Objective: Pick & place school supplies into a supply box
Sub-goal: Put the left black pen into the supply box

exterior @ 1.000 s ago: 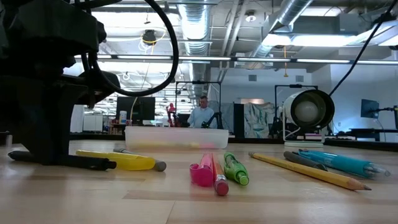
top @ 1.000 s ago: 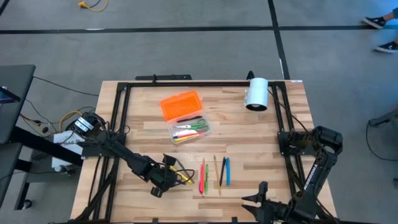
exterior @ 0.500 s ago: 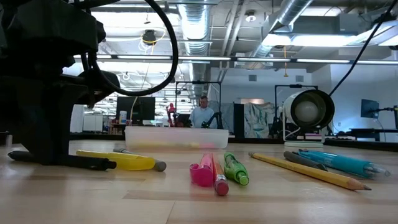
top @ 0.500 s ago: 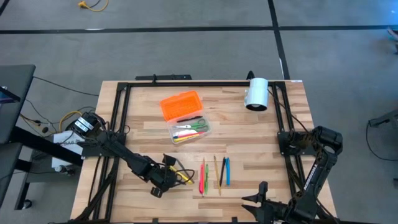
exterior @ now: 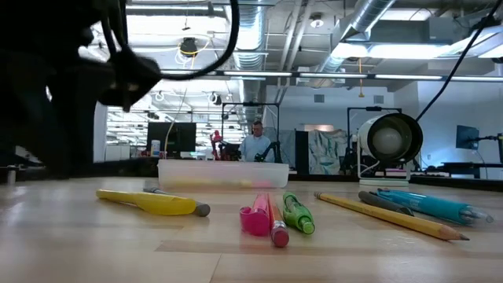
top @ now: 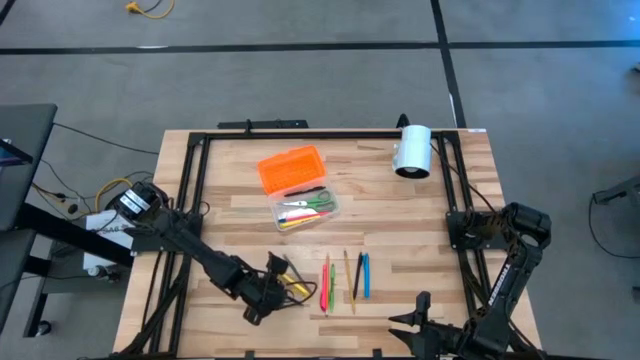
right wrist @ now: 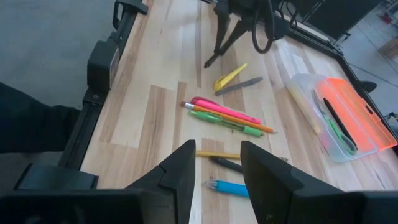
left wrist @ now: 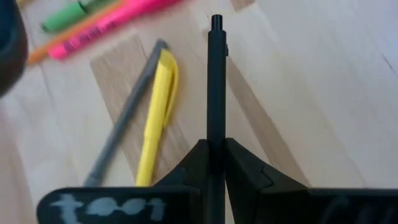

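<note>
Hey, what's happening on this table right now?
The left gripper is shut on a black pen near the front left of the table, beside a yellow pen lying on the wood. More pens lie nearby. The supply box sits open mid-table, scissors inside, orange lid alongside. The right gripper waits open at front right.

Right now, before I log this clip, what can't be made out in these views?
- Supply box contents: low view, blurred behind its cloudy wall.
- Left gripper: low view, only a dark blur at the edge.
- Black pen held by it: high view, too small to separate from the arm.
</note>
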